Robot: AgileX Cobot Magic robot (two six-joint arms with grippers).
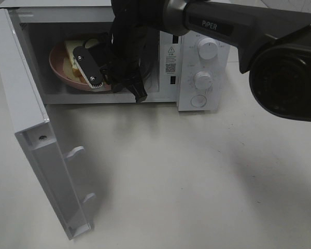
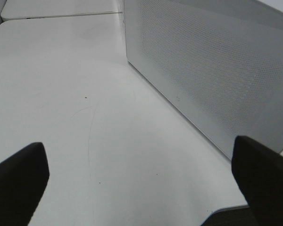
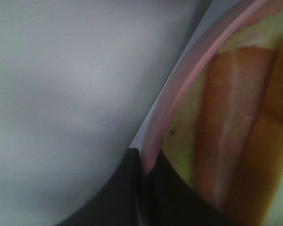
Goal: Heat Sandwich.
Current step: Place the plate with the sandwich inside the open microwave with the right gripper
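The right fingers [image 3: 118, 193] clamp the rim of the pink plate [image 3: 181, 94] inside the open microwave [image 1: 220, 88]. The left fingers [image 2: 19, 183] stand wide apart above the counter [image 2: 61, 94]. The sandwich [image 3: 231, 117] lies on that plate. Only the right wrist view shows its orange filling band, running lengthwise away from the fingers. The high view shows just 2 pale bread patches.

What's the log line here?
right fingers: shut on round pink plate rim; pale sandwich: on plate in white microwave; door: open; left fingers: open
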